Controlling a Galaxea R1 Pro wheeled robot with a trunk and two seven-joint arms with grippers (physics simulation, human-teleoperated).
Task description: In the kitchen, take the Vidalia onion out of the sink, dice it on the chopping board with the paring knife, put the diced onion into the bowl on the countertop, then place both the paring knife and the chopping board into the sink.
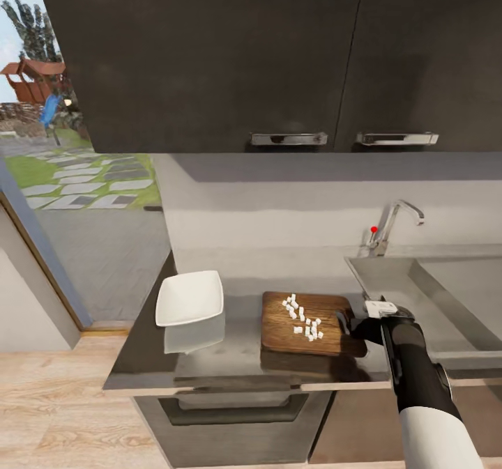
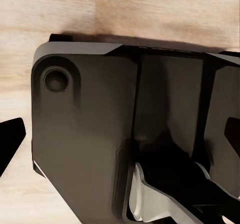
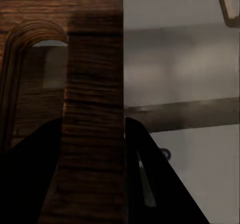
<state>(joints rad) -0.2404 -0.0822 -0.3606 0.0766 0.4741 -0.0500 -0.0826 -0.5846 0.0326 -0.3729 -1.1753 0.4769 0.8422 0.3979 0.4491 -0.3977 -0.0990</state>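
Wooden chopping board (image 1: 307, 321) edge sits clamped inside the right end effector (image 1: 346, 325).

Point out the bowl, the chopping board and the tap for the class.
bowl (image 1: 188, 297): head view, middle of its white inside.
chopping board (image 1: 279, 326): head view, bare wood left of the diced pieces.
tap (image 1: 399, 212): head view, on its curved chrome spout.

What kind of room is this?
A kitchen, most likely: there is a sink with a tap, dark cabinets overhead, and a chopping board with diced onion on the countertop.
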